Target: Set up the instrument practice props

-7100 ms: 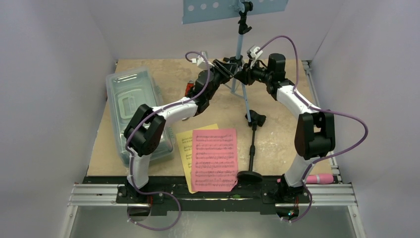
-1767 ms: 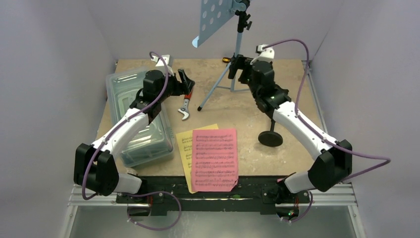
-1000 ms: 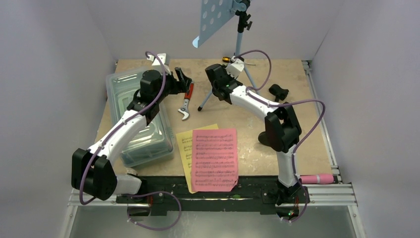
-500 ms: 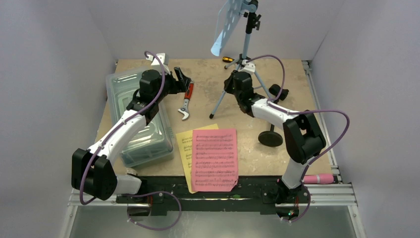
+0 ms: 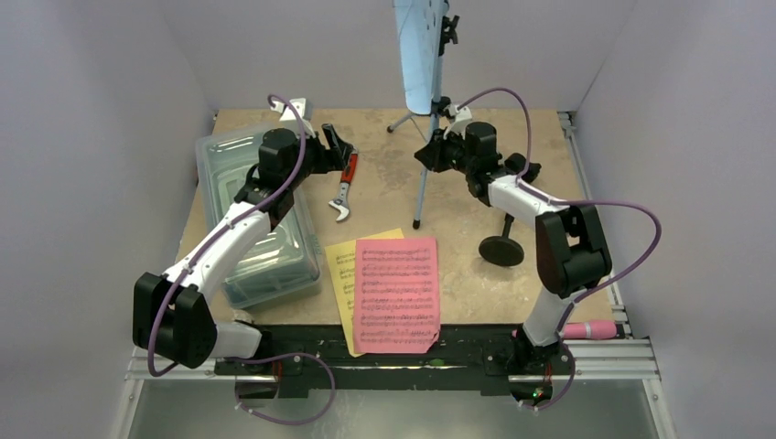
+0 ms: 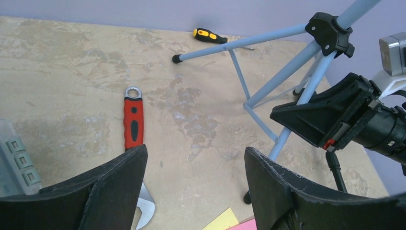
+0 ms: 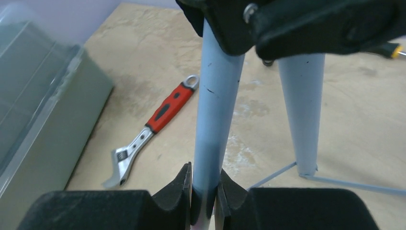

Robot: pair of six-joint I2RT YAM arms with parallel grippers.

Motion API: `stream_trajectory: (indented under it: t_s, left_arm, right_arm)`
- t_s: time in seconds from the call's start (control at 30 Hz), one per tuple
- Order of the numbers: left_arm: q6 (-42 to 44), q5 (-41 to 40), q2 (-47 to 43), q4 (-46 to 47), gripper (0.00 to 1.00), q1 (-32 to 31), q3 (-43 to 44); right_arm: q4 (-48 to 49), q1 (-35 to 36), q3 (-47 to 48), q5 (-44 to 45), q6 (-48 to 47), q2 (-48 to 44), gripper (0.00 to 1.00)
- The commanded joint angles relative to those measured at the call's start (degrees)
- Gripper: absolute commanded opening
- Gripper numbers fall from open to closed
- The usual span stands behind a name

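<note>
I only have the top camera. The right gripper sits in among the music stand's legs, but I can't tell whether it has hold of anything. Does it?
Observer: Yes. The right wrist view shows the right gripper shut on a light blue tube of the music stand, with a finger pressed against each side.
Operator: And the left gripper, is it carrying that wrench?
Observer: No. In the left wrist view the left gripper is open with nothing between its fingers. The red-handled wrench lies flat on the table below it.
Operator: Is the stand's desk hiding anything from me at the back?
Observer: A yellow and black screwdriver lies at the far edge of the table, close to the stand's tripod.
</note>
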Motion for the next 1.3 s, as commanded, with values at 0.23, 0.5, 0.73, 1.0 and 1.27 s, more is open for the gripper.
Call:
stream_trajectory:
  t_s: [0.23,0.5,0.73,1.0,1.27]
  left_arm:
    - [0.0,1.3,0.7,1.8,0.73,0.5,1.8]
    - [-4.1,16.1,-2.1,10.4,0.72,0.7,3.0]
    - [-6.6,23.1,2.2,4.2,0.68,-0.4,19.8]
    - [-9.3,18.5,4.7,11.5,0.7,-7.4,21.1]
    - [-5.3,14.6,5.4,4.9,0.71,-10.5,22.4]
  right_arm:
    - [-1.6,-10.1,0.7,-33.0,-18.3,3.0,0.0]
    - [19.8,-11.9,-6.9,-36.4,2.9,4.8,0.0]
    - [23.9,-12.6,-8.2,-35.7,10.4,5.5,0.0]
    - [27.6,-14.2,-6.6,-39.8,14.8,8.8,0.0]
    - [11.8,-16.5,-5.5,-32.1,4.6,5.9,0.15]
